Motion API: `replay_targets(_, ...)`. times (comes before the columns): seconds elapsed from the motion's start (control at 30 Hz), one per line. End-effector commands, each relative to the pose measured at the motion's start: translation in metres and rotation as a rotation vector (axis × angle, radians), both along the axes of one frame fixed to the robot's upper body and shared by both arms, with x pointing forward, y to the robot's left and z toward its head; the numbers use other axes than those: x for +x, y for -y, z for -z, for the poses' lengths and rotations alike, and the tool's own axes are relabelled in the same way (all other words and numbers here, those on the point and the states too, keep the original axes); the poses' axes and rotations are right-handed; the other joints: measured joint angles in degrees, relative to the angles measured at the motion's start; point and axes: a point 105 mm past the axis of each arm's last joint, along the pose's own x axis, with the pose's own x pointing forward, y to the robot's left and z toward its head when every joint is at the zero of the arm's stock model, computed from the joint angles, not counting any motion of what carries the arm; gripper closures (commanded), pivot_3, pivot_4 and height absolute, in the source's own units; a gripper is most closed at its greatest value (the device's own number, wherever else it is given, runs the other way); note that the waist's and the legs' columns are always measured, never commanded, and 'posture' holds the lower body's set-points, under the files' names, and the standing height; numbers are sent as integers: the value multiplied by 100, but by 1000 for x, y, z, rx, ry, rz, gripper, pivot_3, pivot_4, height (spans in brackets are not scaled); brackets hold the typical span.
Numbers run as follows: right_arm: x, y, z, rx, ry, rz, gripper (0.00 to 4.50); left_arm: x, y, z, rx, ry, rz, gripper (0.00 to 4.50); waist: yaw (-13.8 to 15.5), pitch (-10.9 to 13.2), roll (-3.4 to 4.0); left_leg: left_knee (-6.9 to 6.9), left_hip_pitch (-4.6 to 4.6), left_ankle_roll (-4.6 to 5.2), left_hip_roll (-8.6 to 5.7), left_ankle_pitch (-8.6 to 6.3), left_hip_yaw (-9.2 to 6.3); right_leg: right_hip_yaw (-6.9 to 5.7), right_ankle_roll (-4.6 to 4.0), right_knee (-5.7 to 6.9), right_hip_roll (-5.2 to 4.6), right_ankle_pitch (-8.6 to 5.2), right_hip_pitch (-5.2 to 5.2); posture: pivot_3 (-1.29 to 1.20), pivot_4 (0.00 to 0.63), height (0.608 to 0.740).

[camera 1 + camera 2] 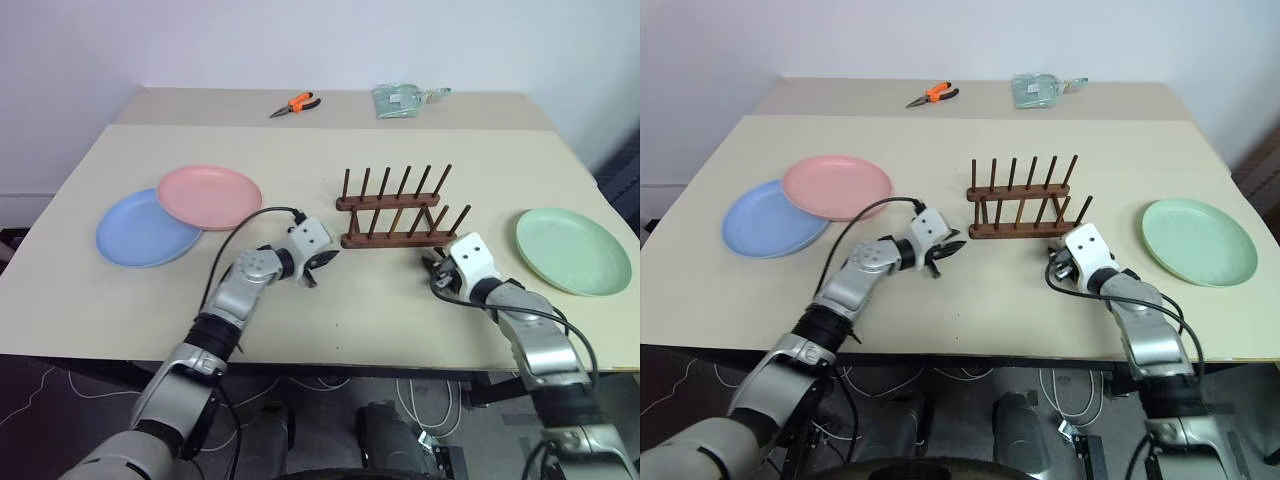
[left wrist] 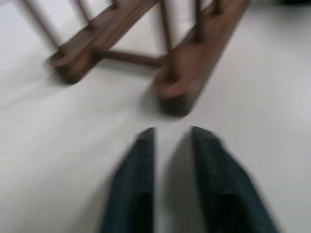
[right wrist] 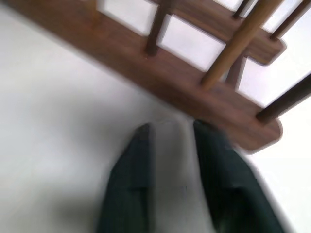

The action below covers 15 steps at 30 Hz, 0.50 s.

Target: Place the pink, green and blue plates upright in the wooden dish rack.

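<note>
The wooden dish rack [image 1: 392, 212] stands empty at the table's middle. At the left, the pink plate [image 1: 210, 196] lies flat with its edge over the blue plate [image 1: 140, 232]. The green plate [image 1: 572, 250] lies flat at the far right. My left gripper [image 1: 322, 262] hovers low just off the rack's left end, open, with nothing between its fingers [image 2: 141, 160]. Off the rack's right front corner, my right gripper [image 1: 432, 262] is open and empty too, its fingertips [image 3: 209, 136] close to the front rail [image 3: 160, 73].
Orange-handled pliers [image 1: 296, 103] and a pale green packet [image 1: 402, 100] lie on the second table behind. The beige table's [image 1: 400, 320] front edge runs just under both forearms. Black cables loop from each wrist.
</note>
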Motion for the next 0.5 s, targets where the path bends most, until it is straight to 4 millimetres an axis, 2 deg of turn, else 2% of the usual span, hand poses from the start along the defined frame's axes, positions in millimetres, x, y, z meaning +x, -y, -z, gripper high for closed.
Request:
replay_targets(0.03,-14,-19,-29,53,55,-122,1027,8,-41,-35,-113,56,-122,1309,-50,10,9,-3,0,0,0,0,-1,0,-1,1,0,0,-4,0,150,740)
replay_targets(0.07,-17,-22,-33,54,63,-137,585,12,-56,-58,-218,98,-185,842,-59,17,14,-3,-4,0,1,0,-3,0,-1,4,0,-1,-8,0,150,740)
replay_targets(0.1,-18,-24,-35,55,69,-147,576,15,-70,-77,-313,132,-240,349,-55,22,12,-1,-13,0,1,0,-3,0,-1,4,-1,0,-15,0,150,740)
replay_targets(0.17,-19,-28,-38,69,72,-163,576,21,-104,-114,-476,237,-400,349,-42,22,11,18,-52,0,3,1,-20,-9,-1,7,-1,2,-43,0,150,740)
replay_targets(0.27,-16,-31,-37,70,73,-164,576,23,-142,-134,-585,289,-600,349,22,21,11,30,-90,-1,-6,3,-38,-12,-1,10,-2,7,-79,0,150,740)
replay_targets(0.33,-13,-33,-35,65,73,-168,576,23,-169,-135,-610,294,-768,349,59,21,11,27,-90,-1,-9,2,-33,-11,0,8,-4,6,-80,0,150,740)
replay_targets(0.4,-12,-35,-34,61,73,-173,576,22,-184,-131,-598,282,-884,349,87,21,11,25,-90,-1,-11,2,-25,-12,0,9,-3,6,-79,0,150,740)
replay_targets(0.5,-9,-36,-35,61,77,-184,576,13,-225,-108,-664,173,-1161,349,94,22,10,26,-91,-1,-12,2,-26,-15,0,9,-2,6,-78,0,150,740)
